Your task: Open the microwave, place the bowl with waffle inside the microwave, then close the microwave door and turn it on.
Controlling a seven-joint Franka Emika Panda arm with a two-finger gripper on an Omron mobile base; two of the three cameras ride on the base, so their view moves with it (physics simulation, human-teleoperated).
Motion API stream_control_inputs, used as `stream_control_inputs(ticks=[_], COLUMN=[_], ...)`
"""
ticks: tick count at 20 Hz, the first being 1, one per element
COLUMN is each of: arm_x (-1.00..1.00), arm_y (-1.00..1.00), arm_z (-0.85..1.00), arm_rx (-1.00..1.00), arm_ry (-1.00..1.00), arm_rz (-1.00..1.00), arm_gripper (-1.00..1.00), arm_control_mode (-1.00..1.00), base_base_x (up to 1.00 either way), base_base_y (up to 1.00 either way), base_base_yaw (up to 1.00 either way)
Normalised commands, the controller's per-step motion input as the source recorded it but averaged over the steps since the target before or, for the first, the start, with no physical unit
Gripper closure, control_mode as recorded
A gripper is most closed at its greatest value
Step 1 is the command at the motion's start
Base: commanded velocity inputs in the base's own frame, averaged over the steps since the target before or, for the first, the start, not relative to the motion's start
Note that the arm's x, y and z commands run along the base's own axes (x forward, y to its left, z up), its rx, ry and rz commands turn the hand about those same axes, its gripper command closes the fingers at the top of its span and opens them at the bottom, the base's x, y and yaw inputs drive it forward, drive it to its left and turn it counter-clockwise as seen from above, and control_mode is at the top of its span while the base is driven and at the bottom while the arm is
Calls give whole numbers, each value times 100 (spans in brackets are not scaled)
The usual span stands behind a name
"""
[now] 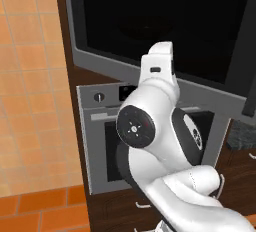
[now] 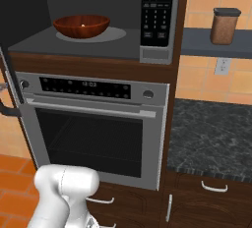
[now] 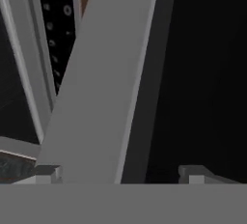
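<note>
The microwave [image 2: 98, 20] stands open above the silver oven [image 2: 93, 128], and the brown bowl [image 2: 81, 25] already sits inside it on the round plate [image 2: 110, 35], toward the left of the cavity; a small pale speck shows in the bowl, too small to tell as the waffle. The dark button panel [image 2: 157, 11] is at the cavity's right. In the left base view the microwave door [image 1: 165, 26] is swung out, its black glass facing the camera with the grey lower rim along the bottom, and the white arm [image 1: 160, 141] rises in front of it. In the hand view the hand [image 3: 118, 172] has its fingertips [image 3: 46, 172] well apart, holding nothing, just beside the door's grey edge and black glass. To the right, a brown jar [image 2: 225, 25] stands on a shelf [image 2: 216, 45] above the dark speckled bench [image 2: 211, 138].
</note>
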Motion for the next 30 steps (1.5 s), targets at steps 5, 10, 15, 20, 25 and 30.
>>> stream_control_inputs(ticks=[5,10,15,20,25,30], arm_x=[99,82,55,33,57,57], arm_y=[-21,-27,-26,-34,-45,-45], arm_z=[16,12,16,6,0,0], arm_rx=[11,16,13,9,15,11], arm_ry=[-4,-4,-5,-1,0,0], arm_rz=[-6,-4,-1,0,1,5], arm_gripper=[-100,-100,-100,-100,-100,-100], arm_control_mode=[-100,-100,-100,-100,-100,-100], base_base_x=[0,0,0,0,0,0], base_base_y=[0,0,0,0,0,0], base_base_yaw=[0,0,0,0,0,0])
